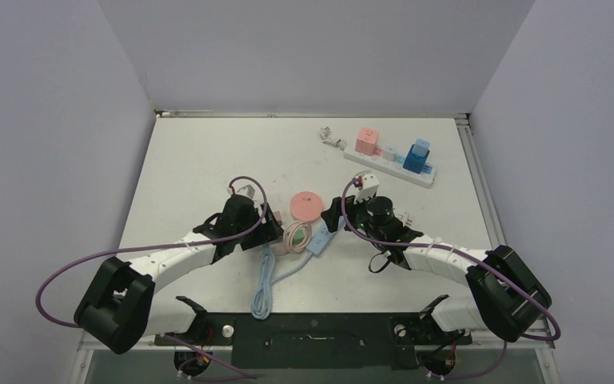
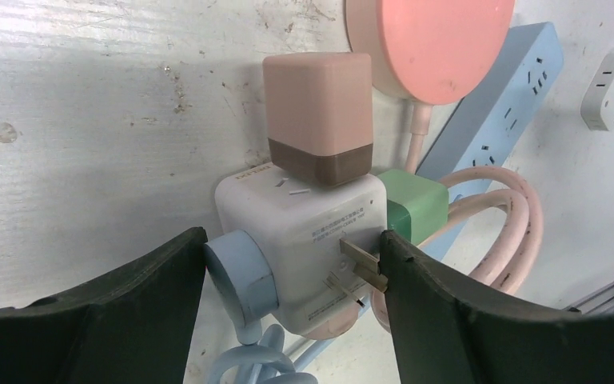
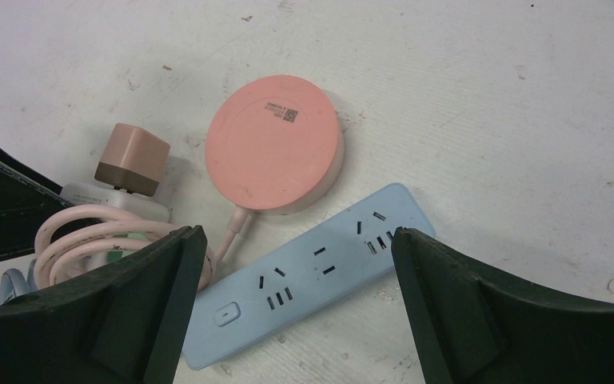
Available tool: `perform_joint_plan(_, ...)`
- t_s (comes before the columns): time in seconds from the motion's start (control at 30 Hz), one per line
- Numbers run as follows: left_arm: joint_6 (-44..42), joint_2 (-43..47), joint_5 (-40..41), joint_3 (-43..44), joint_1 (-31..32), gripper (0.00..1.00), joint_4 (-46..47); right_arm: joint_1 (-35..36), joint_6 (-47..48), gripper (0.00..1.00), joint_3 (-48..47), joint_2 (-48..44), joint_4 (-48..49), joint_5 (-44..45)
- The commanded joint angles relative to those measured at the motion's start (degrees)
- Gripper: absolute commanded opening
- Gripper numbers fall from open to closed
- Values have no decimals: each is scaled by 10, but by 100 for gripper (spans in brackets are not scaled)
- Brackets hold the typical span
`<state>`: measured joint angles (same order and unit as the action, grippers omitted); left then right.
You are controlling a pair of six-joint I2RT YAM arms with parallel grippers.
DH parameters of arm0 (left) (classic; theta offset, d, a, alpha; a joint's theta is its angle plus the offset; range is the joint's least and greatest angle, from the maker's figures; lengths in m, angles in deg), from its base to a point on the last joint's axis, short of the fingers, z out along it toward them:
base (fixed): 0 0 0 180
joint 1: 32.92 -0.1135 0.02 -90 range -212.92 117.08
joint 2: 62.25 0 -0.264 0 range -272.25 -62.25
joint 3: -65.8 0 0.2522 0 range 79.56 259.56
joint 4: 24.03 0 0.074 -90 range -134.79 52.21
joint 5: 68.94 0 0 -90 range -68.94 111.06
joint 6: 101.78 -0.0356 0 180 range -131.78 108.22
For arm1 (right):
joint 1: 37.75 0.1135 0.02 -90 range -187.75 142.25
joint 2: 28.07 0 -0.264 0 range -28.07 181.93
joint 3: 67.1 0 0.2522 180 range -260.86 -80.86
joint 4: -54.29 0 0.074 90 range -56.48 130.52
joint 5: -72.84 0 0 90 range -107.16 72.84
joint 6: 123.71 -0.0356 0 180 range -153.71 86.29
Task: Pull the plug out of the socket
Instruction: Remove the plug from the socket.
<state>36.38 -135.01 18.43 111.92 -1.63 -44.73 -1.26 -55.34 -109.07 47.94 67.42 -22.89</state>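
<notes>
Setting: a scuffed white bench [image 1: 192, 160] is seen, boxed in by plain grey walls.
Top view, far side: a white strip [image 1: 392, 166] carrying pink and blue blocks is seen well apart from both arms.
Top view, centre: the left gripper [image 1: 270, 230] and right gripper [image 1: 334, 218] are seen either side of a pink disc [image 1: 305, 206] and a blue power strip [image 1: 320, 240].
Left wrist view, task's thing: a pink plug [image 2: 317, 112] with a brown base is stood upright in the top face of a white cube socket [image 2: 296, 224]. A green plug [image 2: 412, 208] and a round blue plug [image 2: 236, 272] are seated in its sides.
Left gripper: its jaws are set either side of the cube socket. It is most likely pinched.
Right wrist view: the right gripper is held wide apart above the blue power strip, and nothing is carried.
Handling: the pink plug is judged light, rigid and smooth-sided, so likely slippery. It is best taken by two flat sides just above the brown band and drawn straight up.
Risk: the cube socket is judged light too, and would likely be lifted along unless pinned.
</notes>
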Motion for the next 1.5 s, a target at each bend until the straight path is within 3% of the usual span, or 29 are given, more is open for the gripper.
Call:
perform_joint_plan(0.0, -55, 22, -35, -6, 3, 49, 37, 7, 1, 90, -4, -6, 19, 1)
perform_joint_plan(0.33, -178, 56, -83, 6, 36, 39, 42, 0, -34, 90, -85, 45, 6, -170)
perform_joint_plan(0.53, -240, 120, 5, -6, 125, 38, 61, -12, -62, 95, -97, 77, 51, -281)
perform_joint_plan(0.73, -248, 171, 11, -56, 141, 35, 123, -41, -63, 96, -92, 106, 95, -416)
perform_joint_plan(0.9, -249, 213, 12, -78, 148, 33, 152, -33, -94, 93, -92, 129, 140, -455)
perform_joint_plan(1.23, -245, 253, 13, -89, 150, 30, 151, 3, -107, 86, -135, 187, 142, -469)
perform_joint_plan(1.47, -244, 260, 6, -87, 151, 29, 152, 4, -132, 72, -137, 198, 179, -478)
